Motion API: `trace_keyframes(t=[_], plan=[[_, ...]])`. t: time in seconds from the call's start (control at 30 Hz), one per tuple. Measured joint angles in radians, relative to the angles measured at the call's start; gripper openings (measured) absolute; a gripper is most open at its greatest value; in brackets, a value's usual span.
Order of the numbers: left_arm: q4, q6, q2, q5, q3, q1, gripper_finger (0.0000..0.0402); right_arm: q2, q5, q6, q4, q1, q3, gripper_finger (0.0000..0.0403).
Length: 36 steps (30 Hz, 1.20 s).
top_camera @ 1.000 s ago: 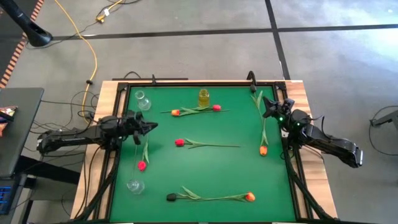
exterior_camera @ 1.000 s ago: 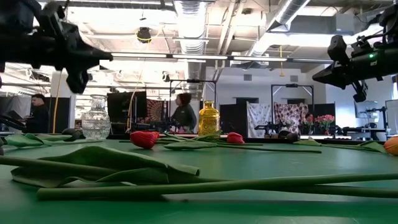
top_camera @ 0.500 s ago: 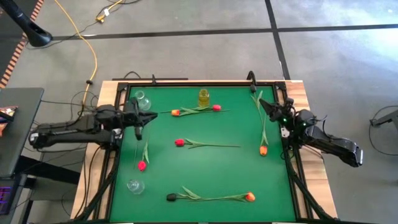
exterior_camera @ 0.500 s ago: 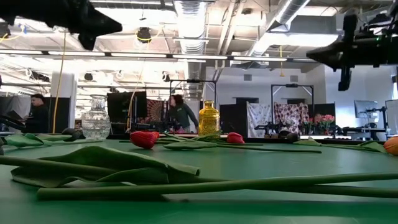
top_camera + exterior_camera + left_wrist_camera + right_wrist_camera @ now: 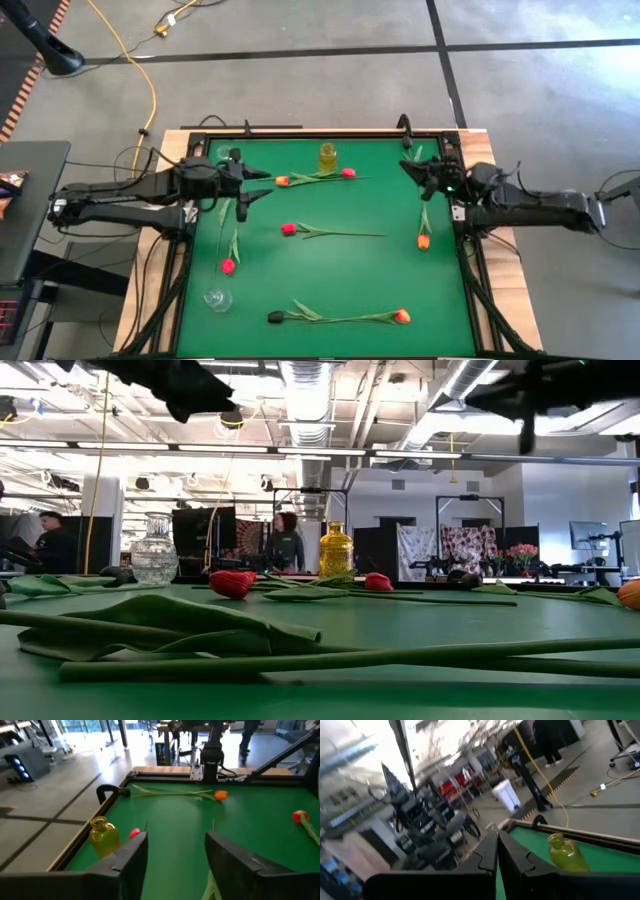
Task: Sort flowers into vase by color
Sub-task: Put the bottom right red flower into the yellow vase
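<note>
Several tulips lie flat on the green table (image 5: pixel 340 270). An orange one (image 5: pixel 282 181) and a red one (image 5: pixel 347 173) lie at the far middle. A red-pink one (image 5: pixel 289 229) is at the centre and another (image 5: pixel 228 266) at the left. An orange one (image 5: pixel 423 241) is at the right. A near-black one (image 5: pixel 275 317) and an orange one (image 5: pixel 402 316) lie by the near edge. My left gripper (image 5: pixel 255 188) is open and empty, raised above the table near the far-middle orange tulip. My right gripper (image 5: pixel 408 168) is shut and empty, raised above the right tulip's stem (image 5: pixel 497 840).
A yellow vase (image 5: pixel 328 156) stands at the far middle and shows in both wrist views (image 5: pixel 104 836) (image 5: pixel 563 853). One clear vase (image 5: pixel 154 552) stands at the far left and another (image 5: pixel 216 298) at the near left. A raised dark frame (image 5: pixel 300 133) rims the table. People stand in the room beyond.
Both grippers have risen. My left gripper has swung toward the table's far edge and then toward its centre. My right gripper has reached toward the table's left, its arm stretching out more level. No flower has moved.
</note>
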Motion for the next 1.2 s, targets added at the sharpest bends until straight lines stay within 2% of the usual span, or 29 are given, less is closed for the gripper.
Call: trace_keyframes(t=[0.13, 0.3, 0.5, 0.67, 0.83, 0.97, 1.1, 1.2], plan=[[-0.023, 0.004, 0.033, -0.001, 0.024, 0.000, 0.0224, 0.192, -0.012, -0.099, -0.005, 0.052, 0.131, 0.0043], [-0.037, -0.005, 0.060, -0.001, 0.024, 0.000, 0.0236, 0.405, -0.062, -0.296, -0.086, 0.103, 0.320, 0.0043], [-0.040, -0.131, 0.059, -0.060, 0.025, 0.000, 0.0236, 0.624, -0.075, -0.518, -0.290, 0.144, 0.560, 0.0053], [-0.030, -0.179, 0.059, -0.094, 0.025, 0.000, 0.0236, 0.765, -0.162, -0.562, -0.610, 0.137, 0.792, 0.0071], [-0.031, -0.273, 0.059, -0.157, 0.025, 0.000, 0.0236, 0.867, -0.267, -0.563, -1.017, 0.083, 1.006, 0.0100], [-0.030, -0.322, 0.059, -0.195, 0.025, 0.000, 0.0236, 0.910, -0.290, -0.588, -1.274, 0.028, 1.085, 0.0130], [-0.031, -0.352, 0.059, -0.213, 0.025, 0.000, 0.0236, 0.910, -0.290, -0.612, -1.405, -0.022, 1.088, 0.0166], [-0.031, -0.370, 0.059, -0.232, 0.025, 0.000, 0.0236, 0.910, -0.293, -0.612, -1.380, -0.039, 1.088, 0.0194]])
